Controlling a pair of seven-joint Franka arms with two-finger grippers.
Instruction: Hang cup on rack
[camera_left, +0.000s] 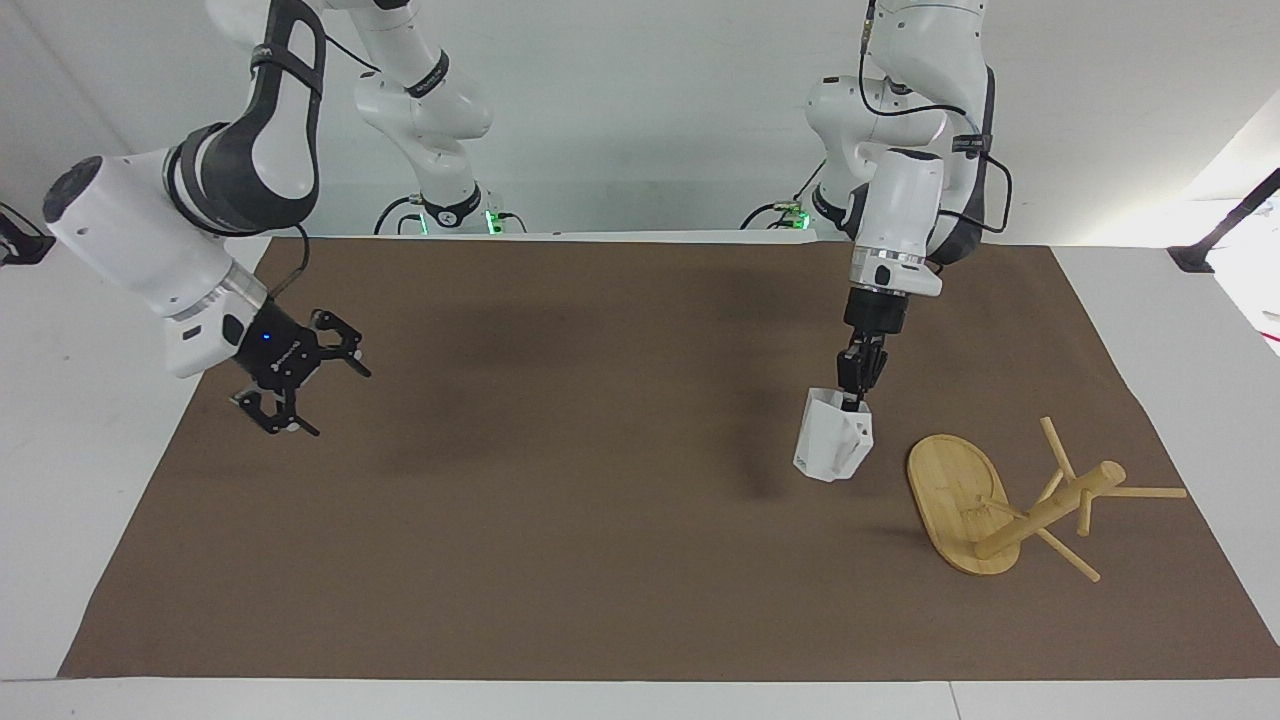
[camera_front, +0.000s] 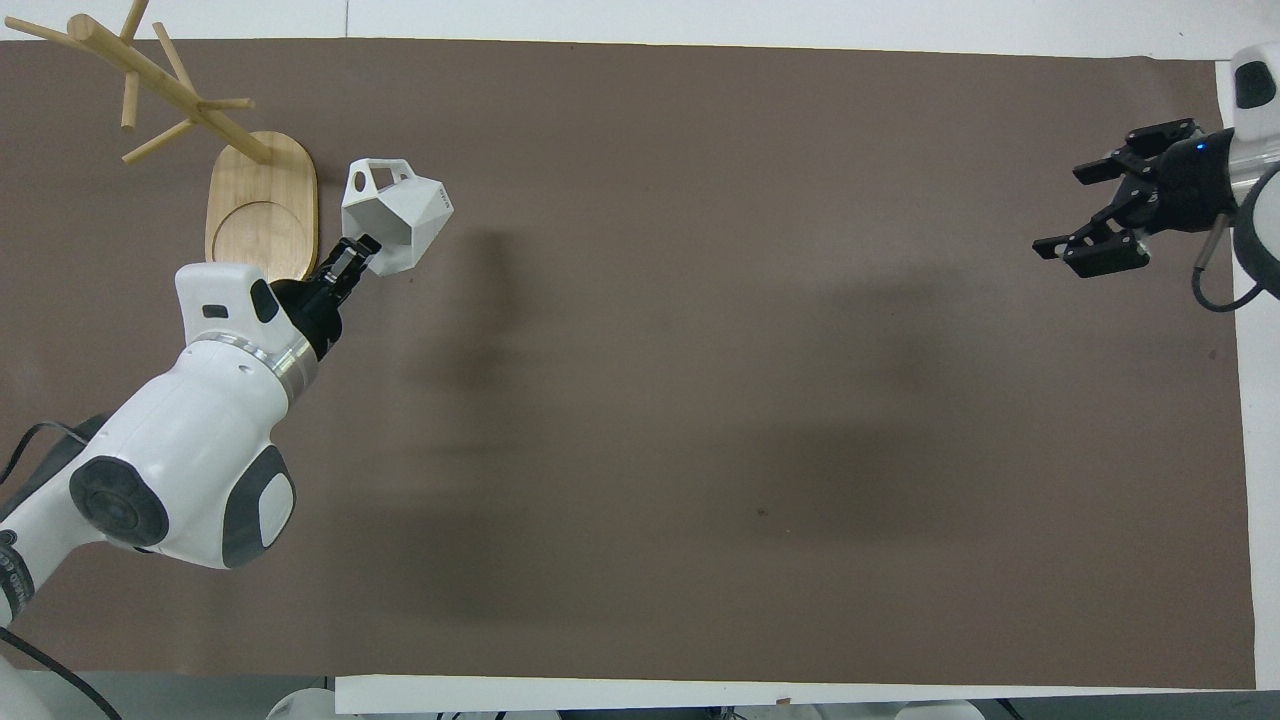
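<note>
The white faceted cup (camera_left: 833, 448) hangs from my left gripper (camera_left: 858, 395), which is shut on its rim and holds it tilted just above the brown mat. It is beside the rack's base, toward the table's middle. In the overhead view the cup (camera_front: 395, 215) points its pierced handle away from the robots, and the left gripper (camera_front: 355, 258) grips the nearer rim. The bamboo rack (camera_left: 955, 495) has its oval base on the mat at the left arm's end, also seen from overhead (camera_front: 262, 205). My right gripper (camera_left: 338, 402) is open and empty over the mat's edge at the right arm's end (camera_front: 1062, 208).
The brown mat (camera_left: 600, 520) covers most of the white table. The rack's post (camera_left: 1050, 510) and thin pegs spread out toward the left arm's end of the table. A black clamp (camera_left: 1195, 255) sits on the table near the mat's corner by the left arm's base.
</note>
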